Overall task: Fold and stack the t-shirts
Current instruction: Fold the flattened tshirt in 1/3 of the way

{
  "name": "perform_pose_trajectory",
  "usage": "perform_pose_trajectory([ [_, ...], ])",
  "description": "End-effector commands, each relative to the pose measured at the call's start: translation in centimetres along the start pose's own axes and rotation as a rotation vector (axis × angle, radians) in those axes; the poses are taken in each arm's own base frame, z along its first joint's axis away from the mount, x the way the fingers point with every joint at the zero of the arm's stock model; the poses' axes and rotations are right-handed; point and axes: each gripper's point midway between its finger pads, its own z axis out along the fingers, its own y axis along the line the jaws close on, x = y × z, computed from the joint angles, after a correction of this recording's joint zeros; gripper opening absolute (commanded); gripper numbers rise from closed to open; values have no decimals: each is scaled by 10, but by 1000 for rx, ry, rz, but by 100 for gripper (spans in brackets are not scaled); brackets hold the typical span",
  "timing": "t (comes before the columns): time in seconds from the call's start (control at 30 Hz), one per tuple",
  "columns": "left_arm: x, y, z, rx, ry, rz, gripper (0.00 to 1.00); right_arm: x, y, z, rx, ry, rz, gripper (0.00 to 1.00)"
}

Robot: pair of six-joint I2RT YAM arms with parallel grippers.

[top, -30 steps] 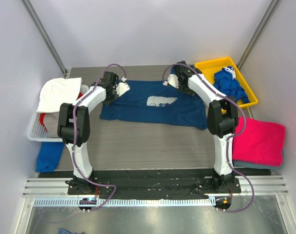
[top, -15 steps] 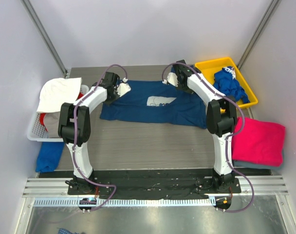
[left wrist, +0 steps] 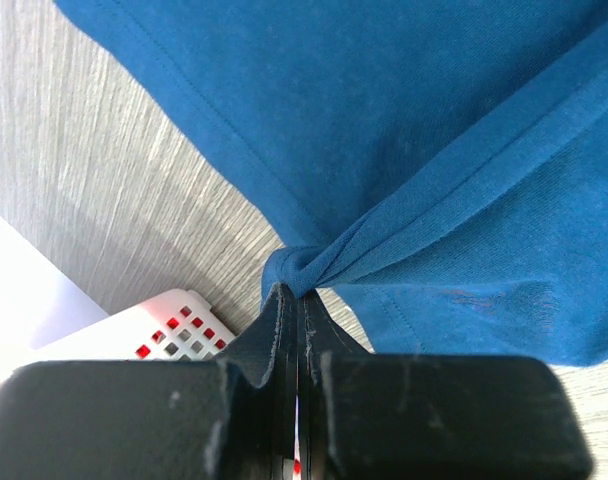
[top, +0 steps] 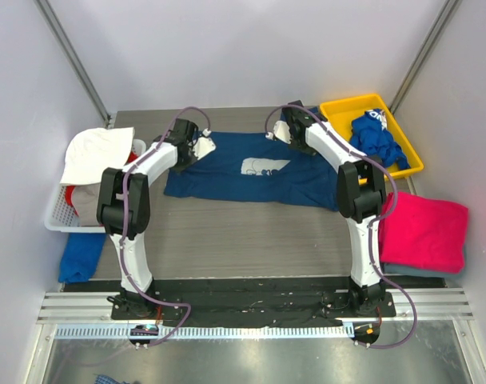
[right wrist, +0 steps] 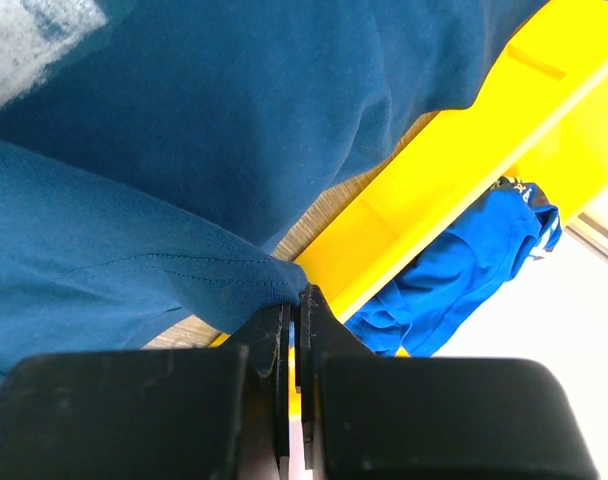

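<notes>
A navy t-shirt (top: 251,172) with a white print lies spread across the back of the table. My left gripper (top: 197,144) is shut on its left edge, a bunched fold of navy cloth (left wrist: 304,268) pinched at the fingertips. My right gripper (top: 284,132) is shut on the right edge, the cloth (right wrist: 244,280) caught between the closed jaws. A magenta-pink t-shirt (top: 425,232) lies folded at the right edge. A royal-blue t-shirt (top: 376,138) with white lettering sits crumpled in the yellow tray (top: 335,106), and shows in the right wrist view as blue cloth (right wrist: 464,280).
A white basket (top: 59,216) holding white and grey cloth stands at the left edge, its corner (left wrist: 174,320) close behind the left fingers. A blue cloth (top: 81,256) hangs below it. The yellow tray's wall (right wrist: 454,170) runs right beside the right gripper.
Both grippers keep their hold on the navy shirt's left and right edges. The arms have edged slightly toward each other; the shirt has barely shifted.
</notes>
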Motion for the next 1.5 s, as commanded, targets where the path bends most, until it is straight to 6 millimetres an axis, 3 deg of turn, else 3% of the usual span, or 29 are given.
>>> perform_pose_trajectory([
  [0.0,-8,5,4,-33,-9,11,0,-4,-17,-2,61,-8,25,1],
  [0.4,-3,6,12,-52,27,24,1,-7,-21,2,80,-5,23,1],
  [0.5,-2,8,10,-75,23,20,16,-7,-23,4,85,0,20,1],
  [0.6,-2,12,9,-104,8,15,38,-9,-26,4,99,2,20,1],
  [0.63,-3,14,8,-117,4,10,51,-9,-27,5,99,3,22,1],
  [0.67,-4,16,6,-123,0,11,53,-10,-28,4,102,0,22,1],
  [0.8,-6,23,1,-165,-23,-12,77,-10,-29,4,107,2,20,1],
  [0.9,-7,25,-6,-185,-41,-30,90,-8,-30,5,110,11,21,1],
  [1.0,-6,20,-12,-176,-53,-39,94,-7,-33,4,115,9,23,1],
  [1.33,31,-11,-8,-153,7,1,98,-7,-39,10,134,20,25,1],
  [1.47,38,-16,-8,-155,12,3,99,-9,-40,14,138,25,26,1],
])
